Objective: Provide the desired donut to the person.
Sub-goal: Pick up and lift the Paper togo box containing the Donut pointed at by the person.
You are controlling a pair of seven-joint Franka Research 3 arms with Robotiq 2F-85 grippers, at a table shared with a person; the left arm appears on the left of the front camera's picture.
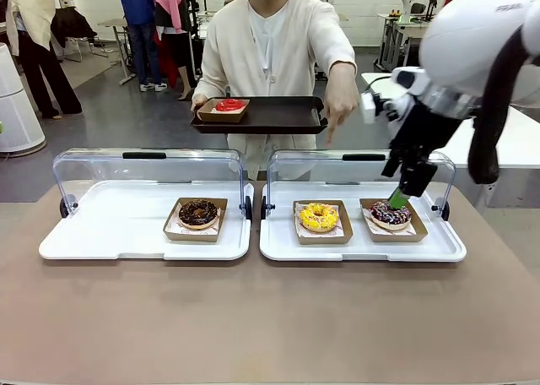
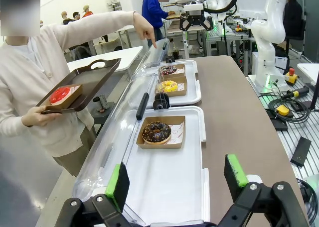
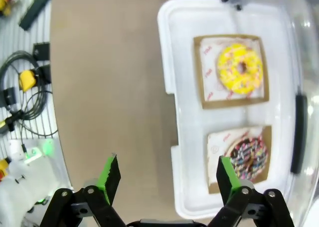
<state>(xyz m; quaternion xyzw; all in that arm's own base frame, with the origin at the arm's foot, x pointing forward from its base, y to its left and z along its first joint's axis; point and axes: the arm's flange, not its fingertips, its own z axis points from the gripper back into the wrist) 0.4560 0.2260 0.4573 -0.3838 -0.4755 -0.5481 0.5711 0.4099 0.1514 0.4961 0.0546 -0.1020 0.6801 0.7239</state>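
Your right gripper [image 1: 398, 201] hangs spread wide over the sprinkled donut [image 1: 390, 214], yet the person's hand [image 1: 340, 111] seems to point at the yellow donut [image 1: 318, 217] beside it: drop here and you grab the wrong one. Your left gripper [image 2: 174, 179] gapes, empty. Mind the raised clear lid [image 1: 321, 170] just behind, and that hand.

Front view: the right hand [image 1: 397, 201] hides the far edge of the cardboard tray [image 1: 418, 230] under the sprinkled donut [image 1: 389, 214]. The person [image 1: 272, 56] is cropped above the mask. Right wrist view: print on the paper liner [image 3: 215, 148] is illegible.
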